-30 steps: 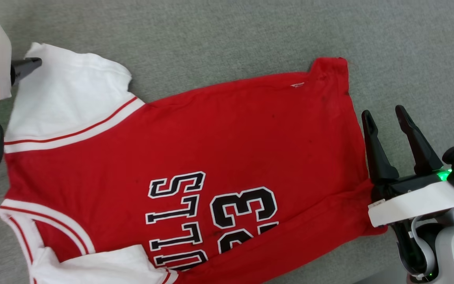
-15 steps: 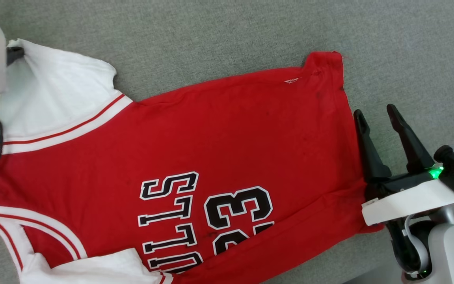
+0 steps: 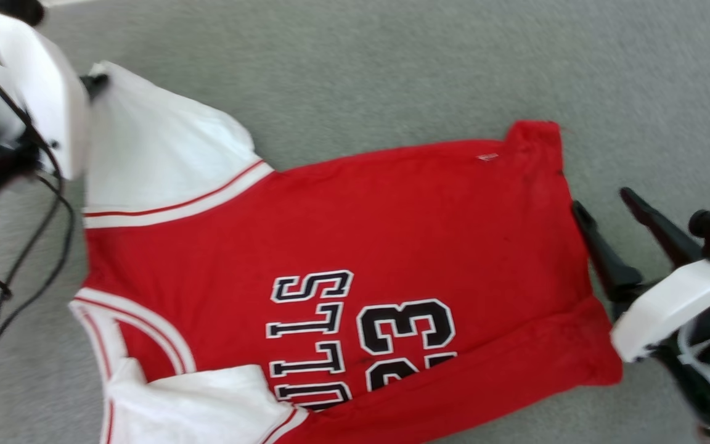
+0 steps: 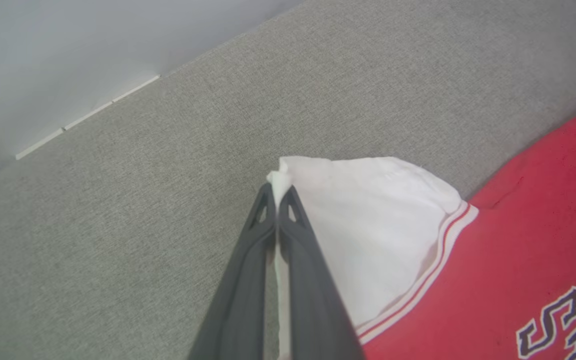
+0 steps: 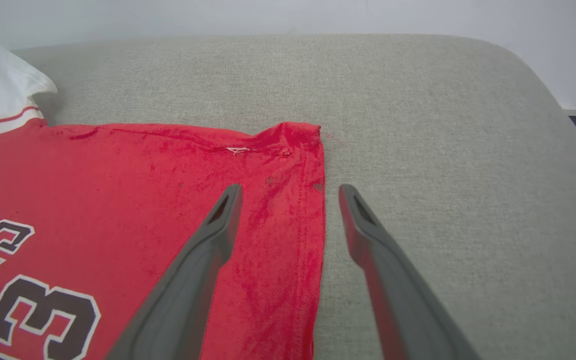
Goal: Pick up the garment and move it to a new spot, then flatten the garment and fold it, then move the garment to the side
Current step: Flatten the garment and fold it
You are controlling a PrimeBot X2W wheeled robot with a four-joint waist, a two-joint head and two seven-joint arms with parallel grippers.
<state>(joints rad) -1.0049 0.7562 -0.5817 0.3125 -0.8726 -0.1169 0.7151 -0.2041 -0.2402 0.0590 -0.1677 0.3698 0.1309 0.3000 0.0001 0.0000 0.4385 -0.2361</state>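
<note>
The garment (image 3: 392, 234), a red jersey with white sleeves and black "23" lettering, lies spread face up on the grey padded surface (image 3: 392, 74). My left gripper (image 3: 93, 80) at the upper left is shut on the far corner of the upper white sleeve (image 3: 158, 148). In the left wrist view the two fingers (image 4: 255, 240) pinch that sleeve tip (image 4: 280, 172), lifting it into a small peak. My right gripper (image 3: 604, 203) stands open at the garment's right hem. The right wrist view shows the hem edge (image 5: 318, 220) lying between the spread fingers (image 5: 218, 225).
Black cables (image 3: 28, 246) hang from the left arm over the surface's left part. The pad's rounded far corner (image 5: 533, 65) and a pale wall (image 5: 268, 15) lie beyond the garment. Bare grey pad stretches above and right of the garment.
My left gripper has closed on the white sleeve's corner. The head camera has shifted, so the whole picture sits further right and lower. The right gripper stays open by the hem.
</note>
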